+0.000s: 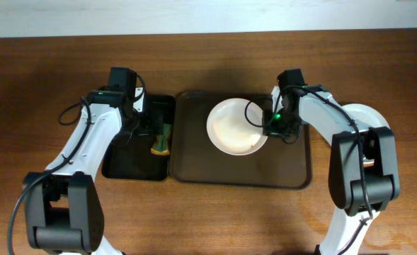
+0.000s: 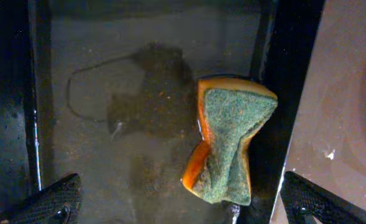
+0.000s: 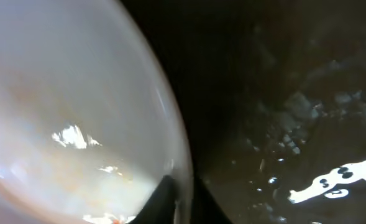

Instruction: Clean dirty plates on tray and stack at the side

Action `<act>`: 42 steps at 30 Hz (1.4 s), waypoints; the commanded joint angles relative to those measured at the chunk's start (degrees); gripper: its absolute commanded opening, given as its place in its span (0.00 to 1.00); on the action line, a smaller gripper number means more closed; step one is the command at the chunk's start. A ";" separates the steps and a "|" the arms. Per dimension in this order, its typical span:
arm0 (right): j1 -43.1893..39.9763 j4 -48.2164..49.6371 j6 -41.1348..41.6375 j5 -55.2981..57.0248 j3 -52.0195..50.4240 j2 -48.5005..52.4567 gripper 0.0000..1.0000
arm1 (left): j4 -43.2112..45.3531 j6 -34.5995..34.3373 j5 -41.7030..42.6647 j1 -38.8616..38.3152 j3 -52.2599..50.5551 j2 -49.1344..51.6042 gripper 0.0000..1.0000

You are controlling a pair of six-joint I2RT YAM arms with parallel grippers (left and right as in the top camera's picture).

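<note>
A white dirty plate (image 1: 231, 126) sits on the brown tray (image 1: 194, 166). My right gripper (image 1: 270, 128) is shut on the plate's right rim; the right wrist view shows my fingers (image 3: 184, 198) pinching the rim of the plate (image 3: 64, 112), with food specks near them. A green-and-orange sponge (image 1: 161, 140) lies in the black wet tray (image 1: 127, 166). In the left wrist view the sponge (image 2: 231, 144) lies crumpled against the tray's right wall. My left gripper (image 2: 183, 208) is open just above it, fingers wide apart.
A clean white plate lies on the table at the right, beside the brown tray. The black tray holds a thin film of water (image 2: 133, 93). The brown tray floor is wet (image 3: 307, 124).
</note>
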 commanded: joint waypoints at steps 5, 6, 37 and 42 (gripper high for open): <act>0.31 -0.74 -0.35 -1.22 1.57 -6.05 0.04 | -0.31 -0.33 -0.39 -0.17 1.01 -0.96 1.00; 0.31 -0.50 -0.35 0.20 1.57 -8.66 0.04 | -0.31 -0.33 -0.39 -0.17 1.01 -0.98 1.00; 31.54 -3.54 12.02 70.44 1.57 -21.75 0.04 | -0.17 -0.33 -0.39 -0.17 1.01 -0.98 1.00; 17.38 -4.11 17.46 43.78 1.57 -21.75 0.04 | -0.20 -0.33 -0.39 -0.17 1.01 -0.98 1.00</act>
